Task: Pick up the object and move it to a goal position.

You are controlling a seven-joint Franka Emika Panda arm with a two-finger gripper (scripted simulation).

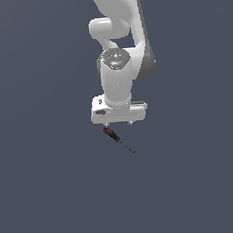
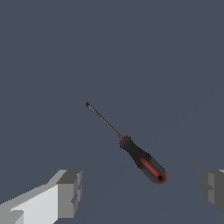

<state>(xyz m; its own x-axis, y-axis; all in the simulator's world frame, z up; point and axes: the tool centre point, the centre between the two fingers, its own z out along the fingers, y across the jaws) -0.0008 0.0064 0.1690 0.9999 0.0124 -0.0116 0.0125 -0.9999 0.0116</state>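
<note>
Below the white arm [image 1: 117, 64], the gripper [image 1: 118, 124] hangs with its jaws spread wide and nothing between them. Just under it, seemingly on the dark floor [image 1: 45, 193], lies the screwdriver [image 1: 117, 139], handle beside the fingertips and thin shaft pointing toward about four o'clock in the exterior view.
</note>
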